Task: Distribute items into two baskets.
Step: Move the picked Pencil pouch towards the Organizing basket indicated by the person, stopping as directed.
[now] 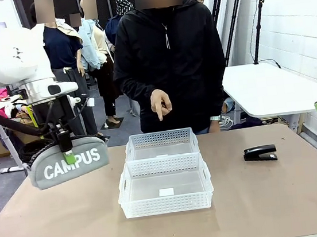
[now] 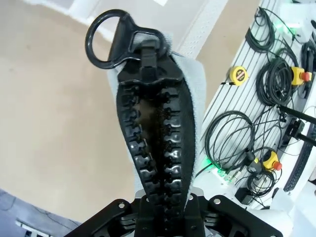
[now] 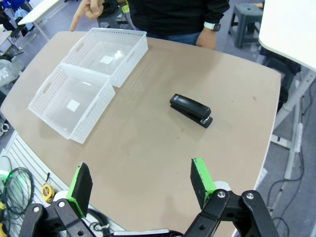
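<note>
Presently, the left gripper (image 1: 67,155), at middle left of the front view, is clamped on the top edge of the grey pouch (image 1: 88,159). The pouch hangs clear of the table (image 1: 56,229), its "CAMPUS" lettering facing the camera. In the left wrist view, the pouch's black zip (image 2: 158,123) runs up the middle of the frame from between the fingers, with a ring pull at the top.

The near basket (image 1: 167,204) and the far basket (image 1: 161,136) sit touching at the centre of the frame, one behind the other. The stapler (image 1: 260,153) lies flat on the table at right of centre, well apart from both.

The right gripper (image 3: 140,185) stands with its jaws wide apart and holds nothing. A person's hand (image 1: 160,104) points downward above the far basket.
</note>
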Controlling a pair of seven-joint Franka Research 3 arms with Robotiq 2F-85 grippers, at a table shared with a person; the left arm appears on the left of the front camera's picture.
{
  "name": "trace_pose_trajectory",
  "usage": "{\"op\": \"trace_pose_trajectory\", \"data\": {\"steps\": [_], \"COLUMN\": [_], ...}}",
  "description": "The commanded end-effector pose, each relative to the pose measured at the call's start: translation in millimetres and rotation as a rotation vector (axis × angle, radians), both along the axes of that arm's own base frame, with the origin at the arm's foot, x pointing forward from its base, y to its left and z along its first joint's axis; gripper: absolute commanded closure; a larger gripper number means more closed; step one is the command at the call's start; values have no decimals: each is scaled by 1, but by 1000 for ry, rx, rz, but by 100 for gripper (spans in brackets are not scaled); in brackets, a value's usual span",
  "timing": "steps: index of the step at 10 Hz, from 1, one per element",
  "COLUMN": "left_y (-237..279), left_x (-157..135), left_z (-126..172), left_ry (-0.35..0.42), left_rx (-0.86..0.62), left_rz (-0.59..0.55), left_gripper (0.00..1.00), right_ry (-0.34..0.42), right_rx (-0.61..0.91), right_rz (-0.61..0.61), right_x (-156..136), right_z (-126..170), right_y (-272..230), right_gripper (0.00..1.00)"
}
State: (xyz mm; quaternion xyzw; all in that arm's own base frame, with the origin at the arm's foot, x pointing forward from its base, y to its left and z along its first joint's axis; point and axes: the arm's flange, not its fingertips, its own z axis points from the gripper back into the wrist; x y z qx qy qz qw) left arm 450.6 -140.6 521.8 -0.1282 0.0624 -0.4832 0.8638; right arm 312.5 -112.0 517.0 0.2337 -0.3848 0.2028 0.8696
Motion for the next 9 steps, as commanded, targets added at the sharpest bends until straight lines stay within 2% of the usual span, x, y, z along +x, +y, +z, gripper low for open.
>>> {"op": "trace_pose_trajectory", "data": {"steps": [1,5,9], "left_y": [-9,-53,-96], "left_x": [1,-9,-5], "left_z": [1,-6,-23], "left_ry": [18,-30,-63], "left_rx": [-47,-110,-87], "left_rz": [-79,-182,-201], "left_gripper": [85,85,85], "right_ry": [7,7,7], "right_rx": [18,18,18], "right_rz": [3,3,3], "right_x": [1,1,1], "right_z": [0,0,0], "right_y": [1,1,1], "right_gripper": [0,0,0]}}
